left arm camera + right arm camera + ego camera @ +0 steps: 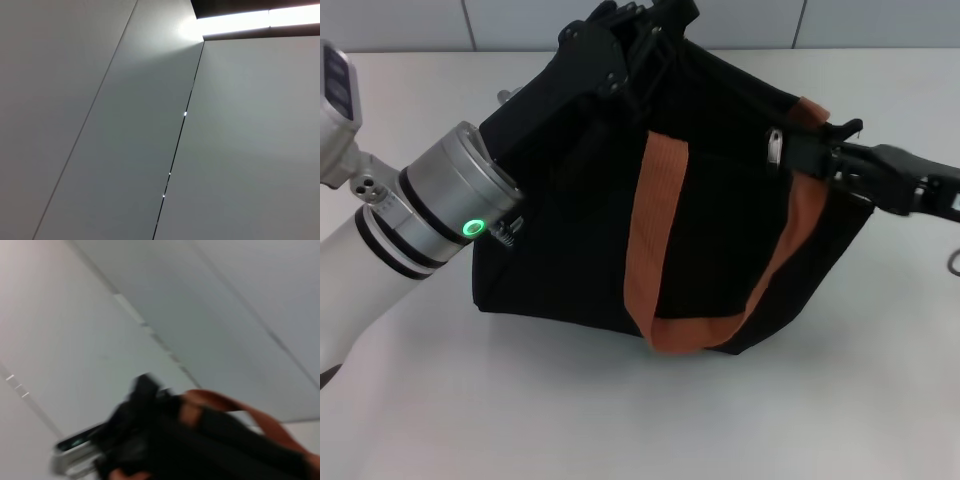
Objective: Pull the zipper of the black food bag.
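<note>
Head view: black food bag [620, 200] sitting on the white bench [620, 420], tilted, with an orange-brown strap [655, 220] looping down its front face and back up toward the right corner. Left end effector [620, 45] up at the bag's far top-left corner, dark fingers pressed into the black fabric there; cannot tell whether clamped or merely resting, black on black. Left arm's silver wrist with a green light [472, 227] just beside the bag's left side. Right end effector [810, 150] coming in from the right at the bag's top right corner, fingers part open at the dark edge there where the strap passes. Zipper [775, 147], a small silver tab, hanging just beside the right end effector's tips, on the side toward the bag's middle; touching or not, cannot tell. Inside of the bag not visible.

Left wrist view: only pale wall panels [100, 125] with a dark seam and a bright strip at one edge; no bag, no fingers.

Right wrist view: blurred. Black bag fabric [210, 445] close to the camera, orange-brown strap [260, 417] arching over it, pale panelled surface behind. Something silvery with a green glint [75, 450] beyond the bag, too blurred to identify.
</note>
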`<state>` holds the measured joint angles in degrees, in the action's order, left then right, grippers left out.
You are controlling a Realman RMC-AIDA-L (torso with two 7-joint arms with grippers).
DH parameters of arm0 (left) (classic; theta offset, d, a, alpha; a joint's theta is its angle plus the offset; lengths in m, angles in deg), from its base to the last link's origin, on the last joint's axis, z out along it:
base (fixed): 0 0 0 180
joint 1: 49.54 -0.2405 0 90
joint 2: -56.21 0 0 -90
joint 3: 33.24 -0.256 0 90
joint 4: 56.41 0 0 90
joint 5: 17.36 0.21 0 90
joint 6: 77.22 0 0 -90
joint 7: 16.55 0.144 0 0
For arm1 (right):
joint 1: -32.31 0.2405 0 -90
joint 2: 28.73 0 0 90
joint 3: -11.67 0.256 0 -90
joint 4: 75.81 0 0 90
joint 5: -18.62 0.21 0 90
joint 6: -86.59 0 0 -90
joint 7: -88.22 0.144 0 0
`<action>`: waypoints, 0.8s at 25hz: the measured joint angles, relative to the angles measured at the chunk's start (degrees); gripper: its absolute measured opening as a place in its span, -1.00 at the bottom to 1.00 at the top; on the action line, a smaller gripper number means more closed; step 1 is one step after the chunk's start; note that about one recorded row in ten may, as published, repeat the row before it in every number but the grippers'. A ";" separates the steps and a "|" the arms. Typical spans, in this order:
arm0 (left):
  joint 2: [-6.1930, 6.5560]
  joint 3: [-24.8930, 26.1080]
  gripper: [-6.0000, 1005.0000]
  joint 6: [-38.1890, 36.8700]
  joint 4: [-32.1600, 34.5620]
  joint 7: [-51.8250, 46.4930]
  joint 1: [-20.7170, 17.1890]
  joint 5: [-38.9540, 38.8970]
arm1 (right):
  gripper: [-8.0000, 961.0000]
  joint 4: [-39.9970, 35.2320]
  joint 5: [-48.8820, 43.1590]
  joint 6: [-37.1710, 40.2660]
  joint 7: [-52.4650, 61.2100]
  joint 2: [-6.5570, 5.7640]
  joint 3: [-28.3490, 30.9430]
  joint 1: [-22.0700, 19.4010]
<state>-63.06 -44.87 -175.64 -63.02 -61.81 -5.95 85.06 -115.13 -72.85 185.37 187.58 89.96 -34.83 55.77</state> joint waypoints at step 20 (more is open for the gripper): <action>0.00 2.52 -0.95 7.38 0.03 0.07 -6.48 -0.35 | -0.48 -7.10 0.38 2.72 2.06 -0.13 6.14 -0.76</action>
<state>-63.06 -42.35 -168.26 -62.99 -61.75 -12.43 84.70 -122.23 -72.47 188.09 189.64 89.83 -28.69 55.01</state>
